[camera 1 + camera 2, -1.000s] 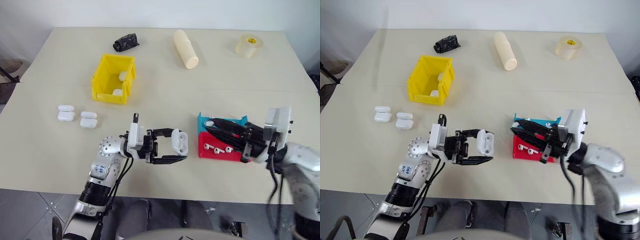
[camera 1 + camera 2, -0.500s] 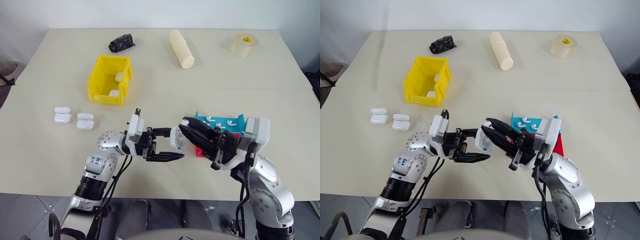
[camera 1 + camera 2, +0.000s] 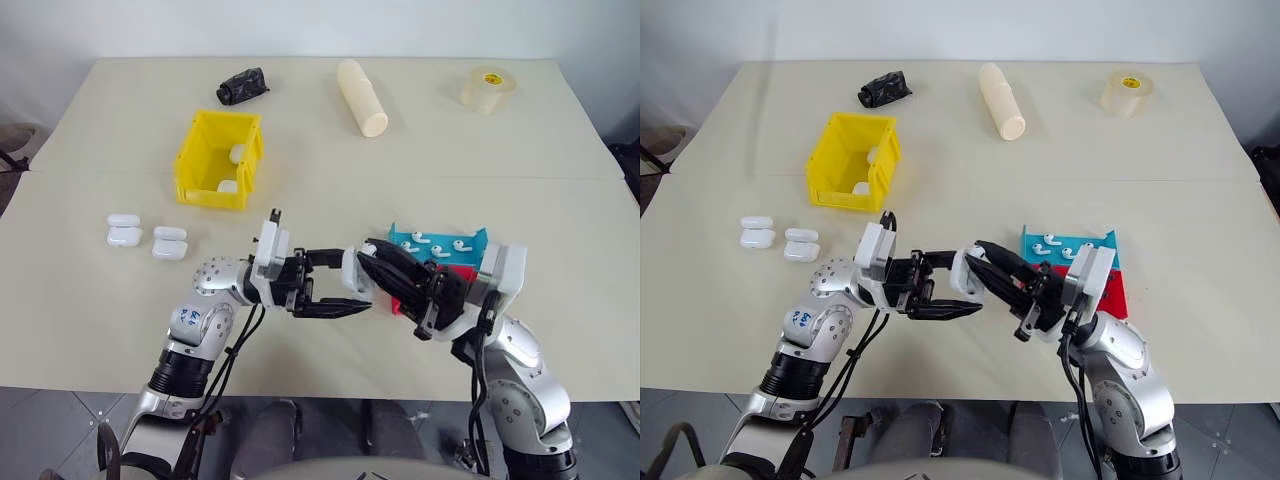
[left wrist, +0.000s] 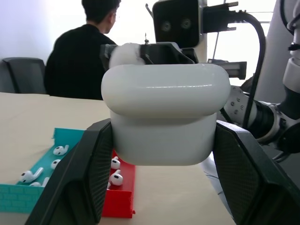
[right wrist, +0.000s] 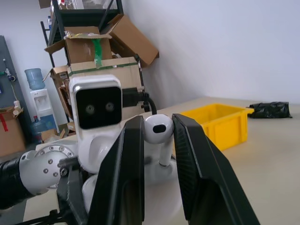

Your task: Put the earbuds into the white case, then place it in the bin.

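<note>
My left gripper (image 3: 358,281) is shut on the white case (image 3: 352,271), holding it above the table's front middle; the case looms large in the left wrist view (image 4: 164,122). My right gripper (image 3: 367,257) reaches in from the right with its tips at the case's top. It is shut on one of the earbuds (image 5: 158,130), whose stem points down at the case. More earbuds (image 3: 435,242) lie in the teal tray (image 3: 400,238) and the red tray (image 3: 1118,290). The yellow bin (image 3: 210,192) stands at the back left with two cases inside.
Two more white cases (image 3: 125,228) (image 3: 170,242) lie at the left of the table. A black bundle (image 3: 242,85), a cream cylinder (image 3: 364,97) and a tape roll (image 3: 488,88) sit along the far edge. A person (image 4: 86,56) sits beyond the table.
My right gripper has swung left from over the trays to the case, carrying an earbud. The left gripper has kept the case in place.
</note>
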